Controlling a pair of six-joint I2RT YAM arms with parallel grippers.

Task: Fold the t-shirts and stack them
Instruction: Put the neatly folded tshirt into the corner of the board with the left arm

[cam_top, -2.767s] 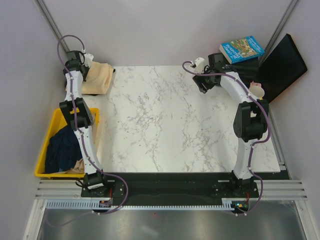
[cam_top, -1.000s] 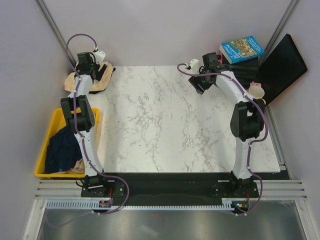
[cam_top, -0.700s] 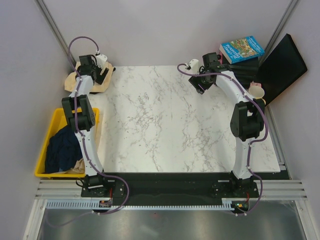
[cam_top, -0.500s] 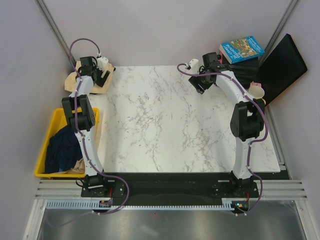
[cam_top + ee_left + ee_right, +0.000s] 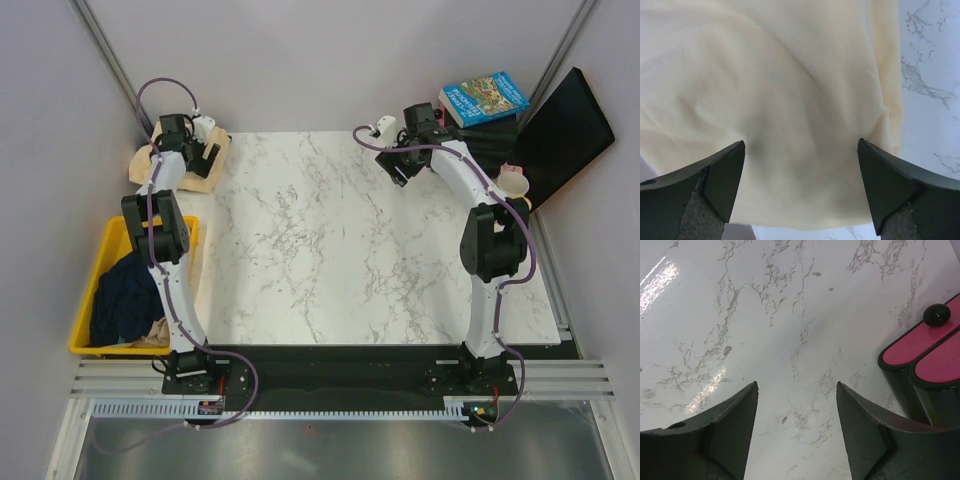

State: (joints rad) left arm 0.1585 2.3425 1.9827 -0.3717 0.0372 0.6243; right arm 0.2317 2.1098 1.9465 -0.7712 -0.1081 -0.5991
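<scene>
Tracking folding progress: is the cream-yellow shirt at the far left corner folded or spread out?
Folded: the pale cream-yellow cloth t-shirt lies as a small compact bundle, its edge doubled.

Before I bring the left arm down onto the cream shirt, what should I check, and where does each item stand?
1. Left gripper open: ok, jaws wide.
2. Cream shirt beneath it: ok, cloth fills the view below.
3. Contact with the cloth: cannot tell.
4. Right gripper empty: ok, open over bare table.
5. Right gripper clear of pink-topped object: ok, apart.
6. Navy shirt folded: not ok, bunched in yellow bin.
</scene>
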